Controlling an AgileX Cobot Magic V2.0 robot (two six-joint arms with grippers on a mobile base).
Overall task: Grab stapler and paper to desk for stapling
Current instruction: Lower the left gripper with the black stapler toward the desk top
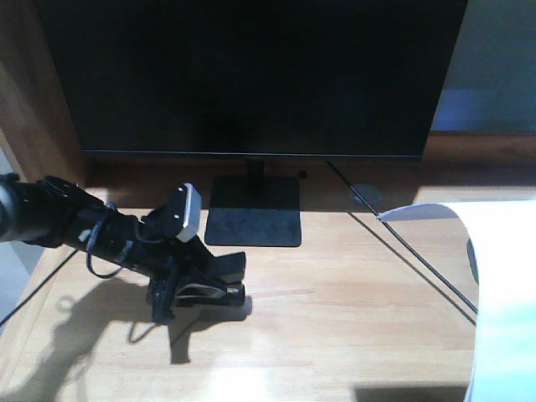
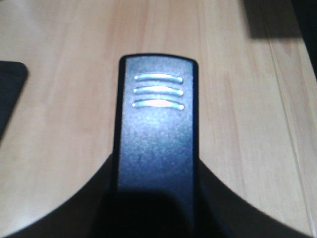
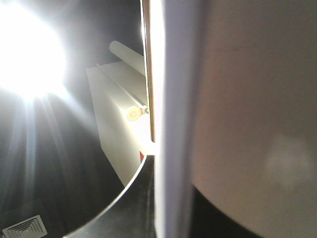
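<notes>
L gripper [image 1: 224, 280] clamps stapler [image 2: 156, 139] (3 ridges: wrist cam only).

Hard sunlight on the desk [image 1: 352, 285] throws shadows toward 7 o'clock and burns the paper [image 1: 502, 285] white at 4 o'clock. The left wrist view shows the stapler [image 2: 156, 148] sharp; a flare at 10 o'clock floods the right one.
</notes>
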